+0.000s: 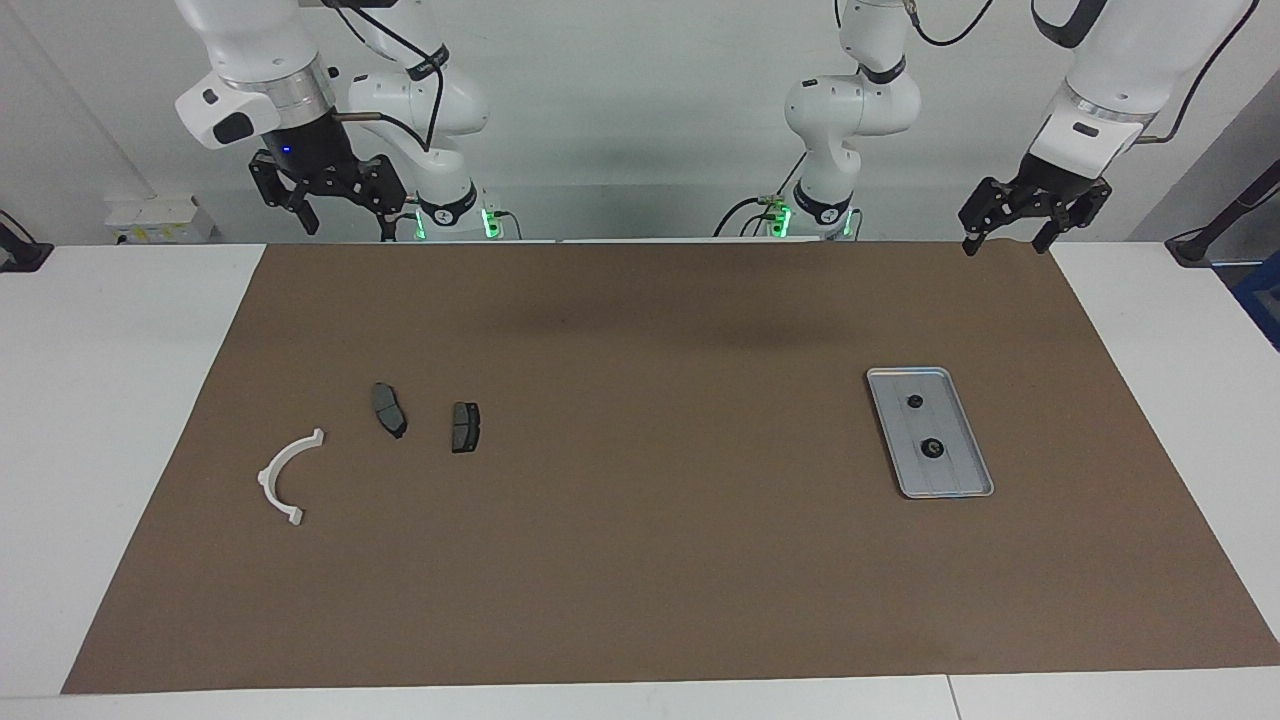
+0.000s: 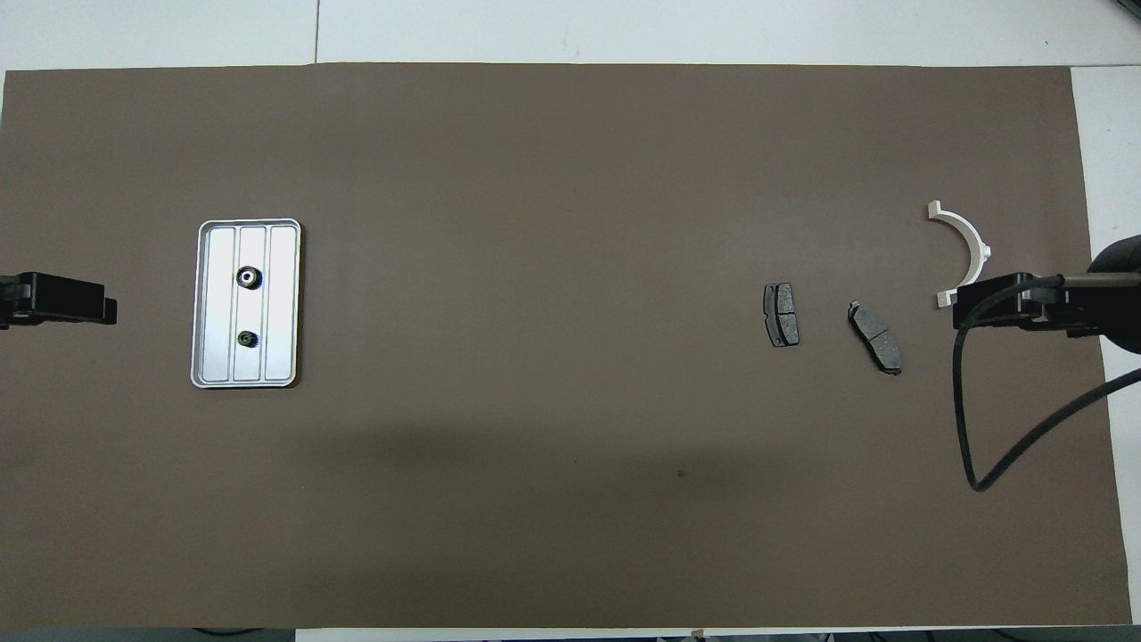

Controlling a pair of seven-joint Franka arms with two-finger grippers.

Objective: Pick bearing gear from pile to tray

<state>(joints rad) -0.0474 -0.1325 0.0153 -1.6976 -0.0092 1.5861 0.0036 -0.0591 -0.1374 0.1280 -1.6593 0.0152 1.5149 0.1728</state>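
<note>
The silver tray [image 1: 960,478] [image 2: 283,303] lies toward the left arm's end of the table. Two small black bearing gears [image 1: 932,448] [image 2: 248,277] rest on its ribbed floor, one nearer the robots [image 1: 913,401] [image 2: 247,338]. The pile, toward the right arm's end, shows a white half-ring bracket [image 1: 285,475] [image 2: 964,242] and two dark brake pads [image 1: 389,409] [image 1: 465,427]. My left gripper [image 1: 1005,238] [image 2: 67,299] hangs open and empty above the mat's short end beyond the tray. My right gripper [image 1: 350,218] [image 2: 989,305] hangs open and empty, high by its base.
A brown mat [image 1: 640,560] covers most of the white table. The two arm bases [image 1: 445,205] [image 1: 825,205] stand at the robots' edge. A black cable [image 2: 967,419] loops down from the right arm.
</note>
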